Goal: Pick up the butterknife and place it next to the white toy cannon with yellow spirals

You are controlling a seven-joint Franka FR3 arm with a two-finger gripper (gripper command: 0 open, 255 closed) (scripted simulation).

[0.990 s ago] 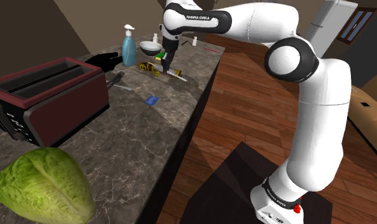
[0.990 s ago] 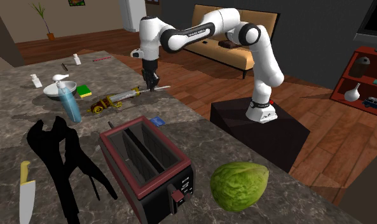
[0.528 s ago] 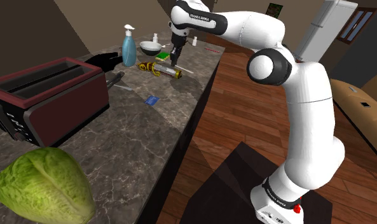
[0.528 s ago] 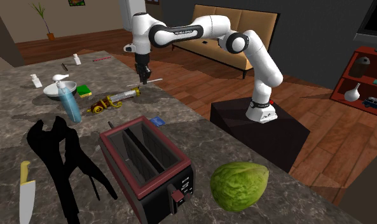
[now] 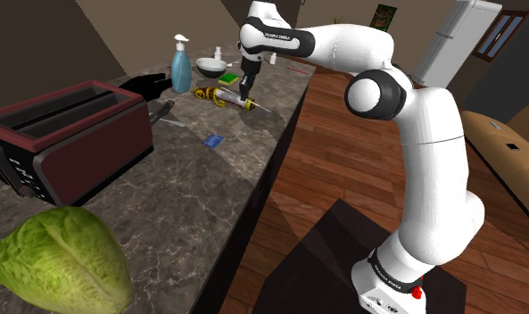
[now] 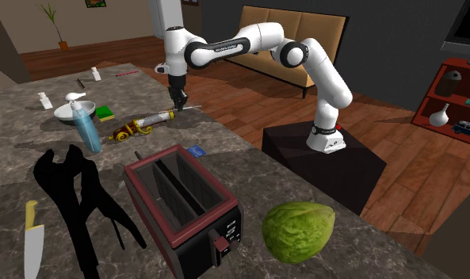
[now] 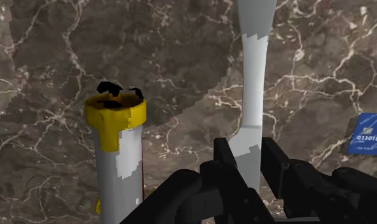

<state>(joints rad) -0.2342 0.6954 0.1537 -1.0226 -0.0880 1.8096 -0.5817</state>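
My gripper is shut on a pale grey butterknife, clasping it near one end. The knife hangs low over the dark marble counter, its blade lying roughly parallel to the toy cannon. That white toy cannon, with yellow bands and a yellow muzzle ring, lies on the counter right beside the knife. I cannot tell whether the knife touches the counter.
A blue card lies nearby. Behind the cannon stand a blue soap bottle, a white bowl and a green sponge. A dark red toaster and a lettuce sit nearer. The counter edge runs close by.
The gripper has lowered the butterknife a little beside the toy cannon. The cannon has stayed put.
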